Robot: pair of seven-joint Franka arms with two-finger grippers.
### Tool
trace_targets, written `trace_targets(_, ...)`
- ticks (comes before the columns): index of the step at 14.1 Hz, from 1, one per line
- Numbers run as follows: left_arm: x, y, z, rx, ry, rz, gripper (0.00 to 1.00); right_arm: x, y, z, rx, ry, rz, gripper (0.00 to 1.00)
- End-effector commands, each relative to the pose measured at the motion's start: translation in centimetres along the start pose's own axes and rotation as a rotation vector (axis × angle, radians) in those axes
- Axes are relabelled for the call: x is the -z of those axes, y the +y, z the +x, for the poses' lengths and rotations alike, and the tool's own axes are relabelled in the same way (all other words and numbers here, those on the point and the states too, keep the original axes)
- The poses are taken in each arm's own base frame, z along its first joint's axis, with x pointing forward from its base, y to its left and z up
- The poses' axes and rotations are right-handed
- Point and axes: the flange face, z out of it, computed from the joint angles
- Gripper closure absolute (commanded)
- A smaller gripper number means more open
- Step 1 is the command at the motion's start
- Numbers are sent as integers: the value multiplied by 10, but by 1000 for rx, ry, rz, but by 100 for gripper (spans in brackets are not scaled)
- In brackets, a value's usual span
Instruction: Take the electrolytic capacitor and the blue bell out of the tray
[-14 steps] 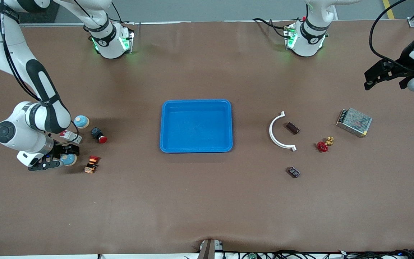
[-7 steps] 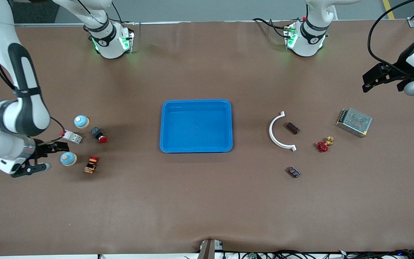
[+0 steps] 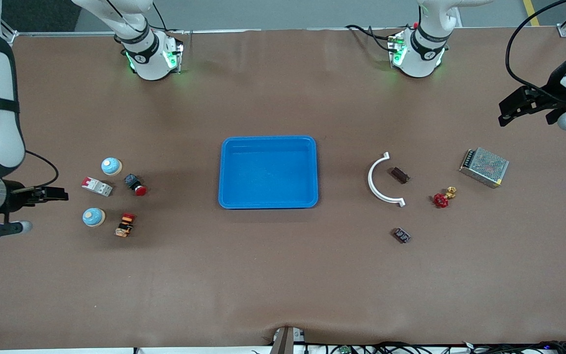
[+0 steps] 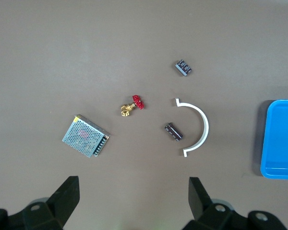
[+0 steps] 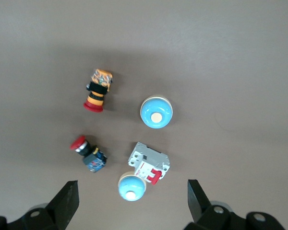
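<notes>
Tray [image 3: 268,172] is being seen empty mid-table, capacitor [image 3: 400,175] and bell [image 3: 93,217] lying outside it, with left gripper [image 3: 526,105] and right gripper [image 3: 27,209] both wide open, nothing held; a careless low pass risks knocking the bell.

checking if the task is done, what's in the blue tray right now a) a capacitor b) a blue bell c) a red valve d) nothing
d, the tray shows only its bare blue floor; both blue bells sit on the table toward the right arm's end, and the capacitor lies beside the white arc toward the left arm's end.
</notes>
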Motion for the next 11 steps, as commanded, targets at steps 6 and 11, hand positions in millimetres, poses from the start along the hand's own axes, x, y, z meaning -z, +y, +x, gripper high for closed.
trace_targets(6,5,-2,-5,7,1,-4,0,121,-103,-63,-186,58,-17,0)
trace_targets(11,8,1,-11,-4,-14,-3,0,152,-111,-89,-182,75,-21,0)
